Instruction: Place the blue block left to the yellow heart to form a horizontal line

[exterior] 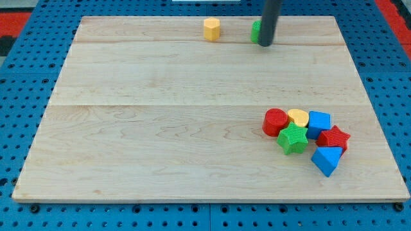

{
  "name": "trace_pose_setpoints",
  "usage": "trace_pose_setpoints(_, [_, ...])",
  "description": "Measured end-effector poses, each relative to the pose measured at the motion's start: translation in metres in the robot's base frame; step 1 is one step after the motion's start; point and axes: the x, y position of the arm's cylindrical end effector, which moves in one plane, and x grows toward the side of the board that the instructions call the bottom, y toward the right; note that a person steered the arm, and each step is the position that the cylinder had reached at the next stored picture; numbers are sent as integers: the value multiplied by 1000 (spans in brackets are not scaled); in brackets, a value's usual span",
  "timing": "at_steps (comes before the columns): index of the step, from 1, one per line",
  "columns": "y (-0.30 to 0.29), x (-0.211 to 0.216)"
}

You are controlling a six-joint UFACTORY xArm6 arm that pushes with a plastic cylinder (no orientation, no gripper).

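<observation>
My tip (264, 44) rests on the board near the view's top, right of centre, touching or just in front of a green block (255, 31) that it partly hides. A yellow hexagonal block (212, 29) stands to the left of it. At the view's lower right lies a tight cluster: a red cylinder (275, 122), the yellow heart (298, 117), a blue cube-like block (318, 122) touching the heart's right side, a green star (293, 138), a red star (334, 138) and a blue triangular block (327, 160). My tip is far from this cluster.
The wooden board (160, 128) lies on a blue pegboard table (26, 77). Red surfaces show at the view's top corners.
</observation>
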Motion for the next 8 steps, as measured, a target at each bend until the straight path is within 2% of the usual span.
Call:
trace_pose_setpoints(1, [-1,-2])
trace_pose_setpoints(2, [54,27])
trace_pose_setpoints(3, [162,92])
trace_pose_setpoints(4, [206,178])
trace_pose_setpoints(8, [224,187])
